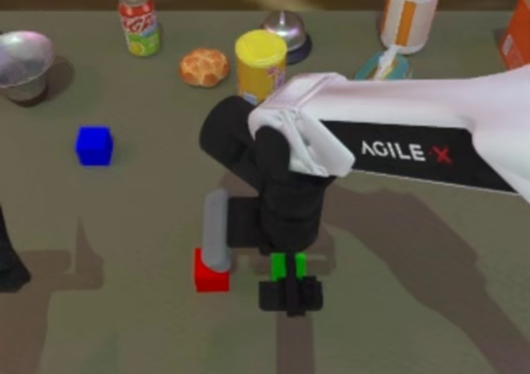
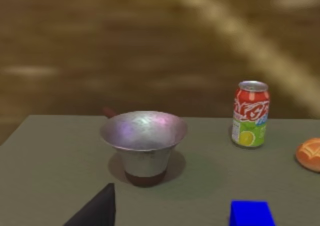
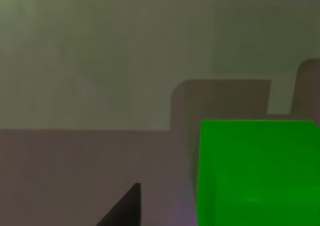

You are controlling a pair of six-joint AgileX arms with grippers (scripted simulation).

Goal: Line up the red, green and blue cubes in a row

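Note:
My right gripper (image 1: 290, 298) reaches in from the right to the front middle of the table, open, and stands over the green cube (image 1: 280, 265), which shows only as two strips behind it. In the right wrist view the green cube (image 3: 257, 173) looms close, and bare table lies between it and the one dark fingertip (image 3: 127, 206) in view. The red cube (image 1: 211, 276) sits just left of the green one, partly under a grey part of the arm. The blue cube (image 1: 93, 145) rests alone at the left and also shows as the blue cube (image 2: 251, 213) near my parked left arm (image 1: 8, 262).
Along the back stand a silver bowl (image 1: 23, 59), a soda can (image 1: 139, 21), a bread roll (image 1: 204, 65), a yellow canister (image 1: 261, 64), a bell (image 1: 286, 31), a white bottle (image 1: 410, 10) and an orange box (image 1: 517, 31).

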